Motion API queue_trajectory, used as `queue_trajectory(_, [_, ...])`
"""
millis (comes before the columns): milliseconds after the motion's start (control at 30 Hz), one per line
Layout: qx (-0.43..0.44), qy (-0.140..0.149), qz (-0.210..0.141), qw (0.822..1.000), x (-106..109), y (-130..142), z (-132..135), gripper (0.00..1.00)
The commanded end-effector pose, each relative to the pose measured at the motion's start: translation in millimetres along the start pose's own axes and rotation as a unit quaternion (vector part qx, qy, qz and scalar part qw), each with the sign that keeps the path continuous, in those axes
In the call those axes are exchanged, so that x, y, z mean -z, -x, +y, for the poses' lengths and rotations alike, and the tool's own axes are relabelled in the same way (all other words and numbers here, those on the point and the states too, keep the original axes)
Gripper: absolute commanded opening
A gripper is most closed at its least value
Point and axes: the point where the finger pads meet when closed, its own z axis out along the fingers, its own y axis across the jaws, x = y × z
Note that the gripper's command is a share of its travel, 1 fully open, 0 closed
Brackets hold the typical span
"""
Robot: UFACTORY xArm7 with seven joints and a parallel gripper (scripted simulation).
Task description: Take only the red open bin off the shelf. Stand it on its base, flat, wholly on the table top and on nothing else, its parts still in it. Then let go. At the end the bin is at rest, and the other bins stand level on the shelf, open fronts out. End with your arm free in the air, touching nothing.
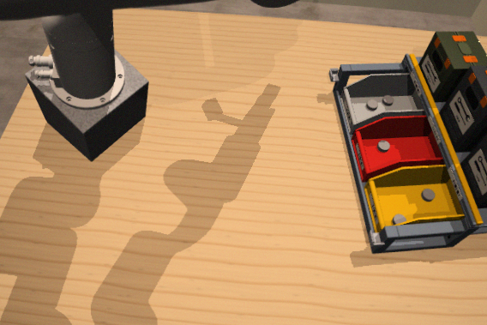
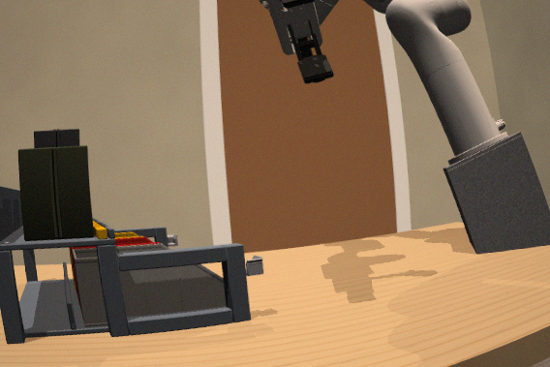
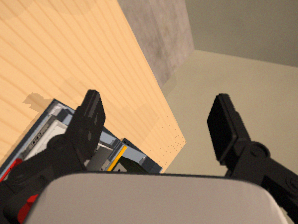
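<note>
The red open bin [image 1: 399,146] [image 2: 131,242] stands on the grey shelf [image 1: 340,101] [image 2: 174,259] between a grey bin [image 1: 379,97] and a yellow bin [image 1: 411,200]. One grey round part [image 1: 383,145] lies in the red bin. My gripper [image 2: 315,71] [image 3: 156,105] is open and empty. It hangs high above the table [image 1: 257,217] [image 2: 387,303], well away from the shelf. In the wrist view the shelf's corner [image 3: 42,130] shows below the left finger, and a bit of red shows at the lower left edge.
Dark tool boxes [image 1: 454,58] [image 2: 54,192] stand on the back part of the shelf. The robot base [image 1: 87,105] [image 2: 499,192] stands at the table's far side from the shelf. The table edge [image 3: 165,120] lies close behind the shelf.
</note>
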Motion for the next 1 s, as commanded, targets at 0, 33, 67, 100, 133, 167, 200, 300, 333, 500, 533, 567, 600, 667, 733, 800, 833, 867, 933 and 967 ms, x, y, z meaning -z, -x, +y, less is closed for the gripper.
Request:
queue_trajectory(0, [0.001, 0.001, -0.001, 1.000, 0.1, 3.6, 3.5, 1.00])
queue_trajectory(33, [0.001, 0.001, -0.001, 1.000, 0.1, 4.7, 4.3, 1.00])
queue_trajectory(67, [0.001, 0.001, -0.001, 1.000, 0.0, 5.8, 5.0, 1.00])
queue_trajectory(100, [0.001, 0.001, -0.001, 1.000, 0.0, 5.8, 5.0, 1.00])
queue_trajectory(133, [0.001, 0.001, -0.001, 1.000, 0.0, 5.8, 5.0, 1.00])
queue_trajectory(167, [0.001, 0.001, -0.001, 1.000, 0.0, 5.8, 5.0, 1.00])
queue_trajectory(200, [0.001, 0.001, -0.001, 1.000, 0.0, 5.8, 5.0, 1.00])
queue_trajectory(300, [0.001, 0.001, -0.001, 1.000, 0.0, 5.8, 5.0, 1.00])
queue_trajectory(333, [0.001, 0.001, -0.001, 1.000, 0.0, 5.8, 5.0, 1.00])
queue_trajectory(500, [0.001, 0.001, -0.001, 1.000, -0.1, 6.4, 5.5, 1.00])
queue_trajectory(533, [0.001, 0.001, -0.001, 1.000, -0.2, 7.1, 6.0, 1.00])
queue_trajectory(567, [0.001, 0.001, -0.001, 1.000, -0.3, 7.8, 6.5, 1.00])
queue_trajectory(600, [0.001, 0.001, -0.001, 1.000, -0.4, 8.5, 7.0, 1.00])
queue_trajectory(667, [0.001, 0.001, -0.001, 1.000, -0.5, 9.2, 7.4, 1.00])
queue_trajectory(733, [0.001, 0.001, -0.001, 1.000, -0.5, 9.2, 7.4, 1.00])
queue_trajectory(800, [0.001, 0.001, -0.001, 1.000, -0.5, 9.2, 7.4, 1.00])
queue_trajectory(833, [0.001, 0.001, -0.001, 1.000, -0.5, 9.2, 7.4, 1.00])
queue_trajectory(867, [0.001, 0.001, -0.001, 1.000, -0.5, 9.2, 7.4, 1.00])
queue_trajectory(933, [0.001, 0.001, -0.001, 1.000, -0.5, 9.2, 7.4, 1.00])
queue_trajectory(967, [0.001, 0.001, -0.001, 1.000, -0.5, 9.2, 7.4, 1.00])
